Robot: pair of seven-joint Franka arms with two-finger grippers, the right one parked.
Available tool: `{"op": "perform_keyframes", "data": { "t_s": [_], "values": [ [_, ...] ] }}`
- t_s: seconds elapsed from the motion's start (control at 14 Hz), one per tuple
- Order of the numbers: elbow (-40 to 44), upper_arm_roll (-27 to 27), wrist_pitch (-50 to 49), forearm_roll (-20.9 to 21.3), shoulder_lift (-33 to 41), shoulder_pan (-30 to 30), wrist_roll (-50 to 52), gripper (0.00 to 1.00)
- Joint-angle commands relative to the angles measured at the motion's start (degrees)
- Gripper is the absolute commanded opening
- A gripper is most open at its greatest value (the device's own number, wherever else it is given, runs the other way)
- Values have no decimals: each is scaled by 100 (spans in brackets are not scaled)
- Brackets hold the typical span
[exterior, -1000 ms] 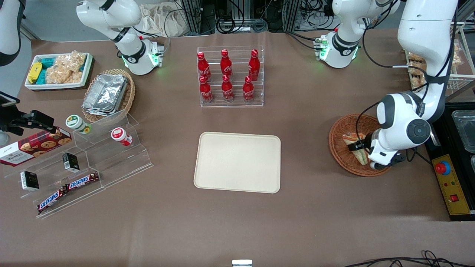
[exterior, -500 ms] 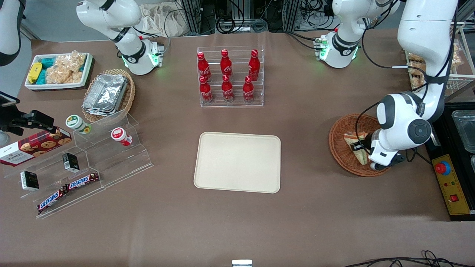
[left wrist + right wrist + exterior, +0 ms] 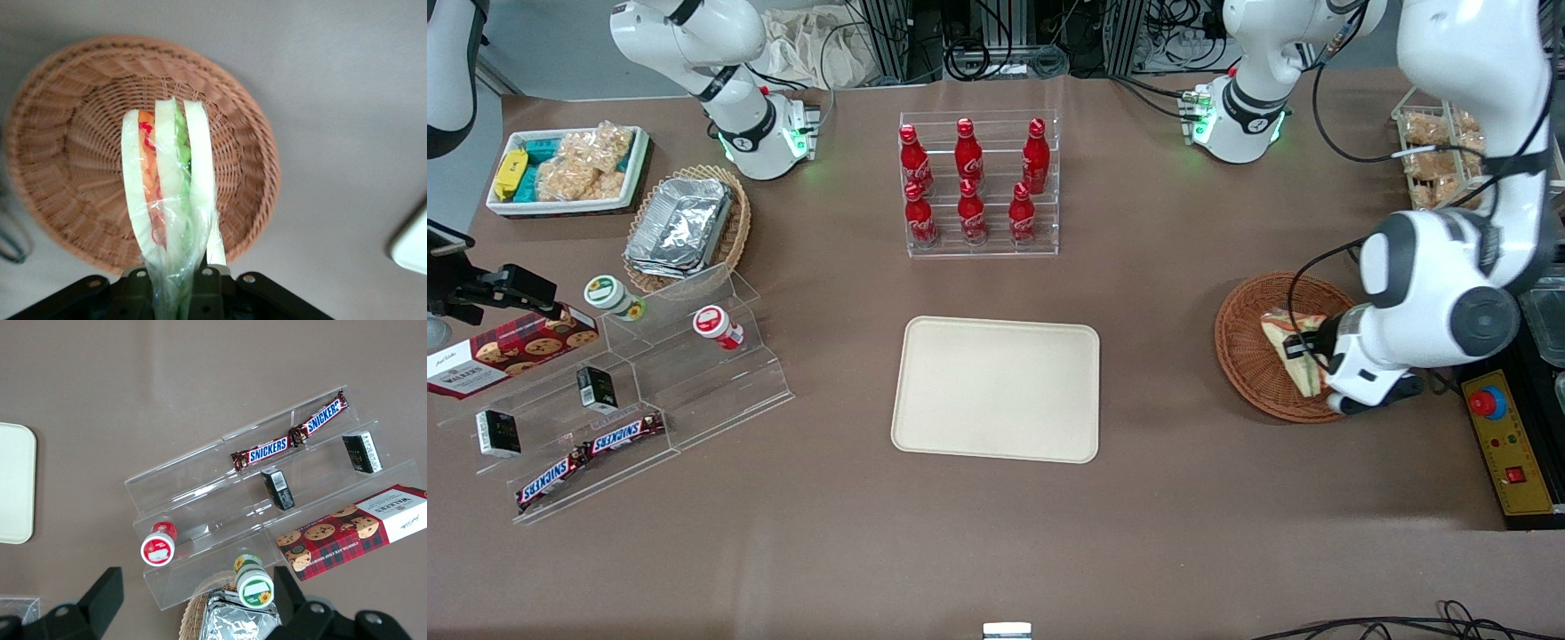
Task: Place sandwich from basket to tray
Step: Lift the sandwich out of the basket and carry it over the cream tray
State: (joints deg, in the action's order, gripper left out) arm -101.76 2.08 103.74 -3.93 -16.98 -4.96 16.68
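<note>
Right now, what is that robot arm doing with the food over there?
The gripper is shut on the sandwich and holds it above the basket, clear of the weave. The tray in the middle of the table has nothing on it yet, so the sandwich has not been carried across.

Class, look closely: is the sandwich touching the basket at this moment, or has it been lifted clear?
Apart. In the left wrist view the gripper is shut on the sandwich, which hangs above the basket with the weave well below it.
</note>
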Motion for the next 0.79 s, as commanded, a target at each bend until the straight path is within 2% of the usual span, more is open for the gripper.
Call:
{"op": "perform_keyframes", "data": {
  "t_s": [0.0, 0.14, 0.36, 0.57, 0.71],
  "values": [
    [1252, 12, -1352, 24, -16, -23, 64, 15],
    [1763, -40, -1742, -28, -16, -40, 81, 15],
    [1888, -575, -1699, 41, -95, -102, 485, 15],
    [1897, -814, -1577, 488, -393, -863, 564, 15],
    [1897, -814, -1191, 525, -630, -1217, 775, 15]
  ]
}}
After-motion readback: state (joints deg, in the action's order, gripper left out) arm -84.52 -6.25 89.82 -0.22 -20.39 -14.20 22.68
